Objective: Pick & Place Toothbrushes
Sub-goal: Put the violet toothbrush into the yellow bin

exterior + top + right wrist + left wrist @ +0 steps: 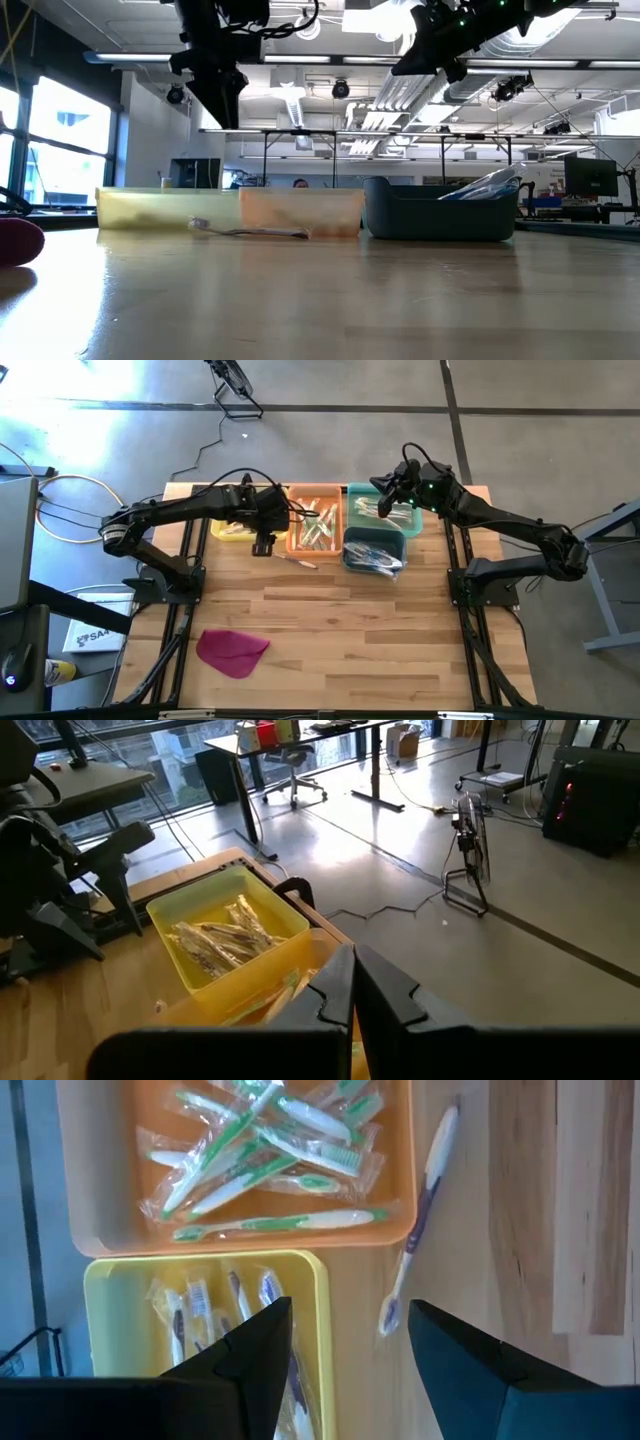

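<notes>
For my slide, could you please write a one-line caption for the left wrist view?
Open left gripper above a loose toothbrush on the table, beside the orange bin and yellow bin.

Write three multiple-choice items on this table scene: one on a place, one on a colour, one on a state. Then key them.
1. The loose purple-handled toothbrush lies:
A. in the yellow plastic bin
B. on the wooden table beside the orange plastic bin
C. on the magenta cloth

2. The bin holding green-handled brushes is:
A. orange
B. blue
C. white

3. The left gripper is:
A. clamped on a brush
B. open, empty
C. unseen

Key: B, it rests on bare wood; A, the left wrist view shows it; B, nothing sits between its spread jaws.
</notes>
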Controlling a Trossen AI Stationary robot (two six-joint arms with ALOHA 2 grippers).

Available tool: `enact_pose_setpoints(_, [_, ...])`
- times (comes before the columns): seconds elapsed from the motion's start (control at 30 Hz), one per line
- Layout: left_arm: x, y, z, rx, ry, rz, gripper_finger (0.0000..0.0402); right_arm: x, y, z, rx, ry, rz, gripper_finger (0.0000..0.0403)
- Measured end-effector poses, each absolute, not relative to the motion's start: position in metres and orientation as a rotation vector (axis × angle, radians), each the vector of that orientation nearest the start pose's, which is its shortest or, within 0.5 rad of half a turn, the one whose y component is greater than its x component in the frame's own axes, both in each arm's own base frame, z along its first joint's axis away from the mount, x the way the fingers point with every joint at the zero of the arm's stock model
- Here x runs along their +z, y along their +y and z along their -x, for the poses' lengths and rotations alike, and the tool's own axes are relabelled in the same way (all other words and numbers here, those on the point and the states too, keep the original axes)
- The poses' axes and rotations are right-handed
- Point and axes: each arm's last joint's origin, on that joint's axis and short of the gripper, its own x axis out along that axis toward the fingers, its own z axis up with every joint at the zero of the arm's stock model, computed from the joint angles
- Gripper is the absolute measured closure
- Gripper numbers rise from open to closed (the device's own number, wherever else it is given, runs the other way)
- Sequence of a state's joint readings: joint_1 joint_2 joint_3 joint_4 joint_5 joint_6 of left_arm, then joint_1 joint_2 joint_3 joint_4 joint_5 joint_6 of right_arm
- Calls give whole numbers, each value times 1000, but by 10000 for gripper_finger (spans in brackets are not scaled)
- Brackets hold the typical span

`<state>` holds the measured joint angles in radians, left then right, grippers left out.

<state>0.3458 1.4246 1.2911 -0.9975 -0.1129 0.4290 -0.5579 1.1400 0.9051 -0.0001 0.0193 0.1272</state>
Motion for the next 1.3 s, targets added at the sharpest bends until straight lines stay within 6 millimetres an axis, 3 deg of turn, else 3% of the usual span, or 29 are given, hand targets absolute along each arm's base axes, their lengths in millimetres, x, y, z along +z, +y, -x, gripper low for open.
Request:
enact_pose_setpoints(0.47, [304, 95, -260, 121, 1134, -204, 208, 322, -136, -217, -589, 198, -187, 400])
enact_pose_setpoints(0.8, [253, 90, -254, 24, 1194, -131, 208, 321, -136, -217, -590, 207, -190, 401])
enact_pose_setpoints(1.3, [202, 90, -248, 78, 1158, -174, 208, 321, -136, -217, -591, 207, -190, 401])
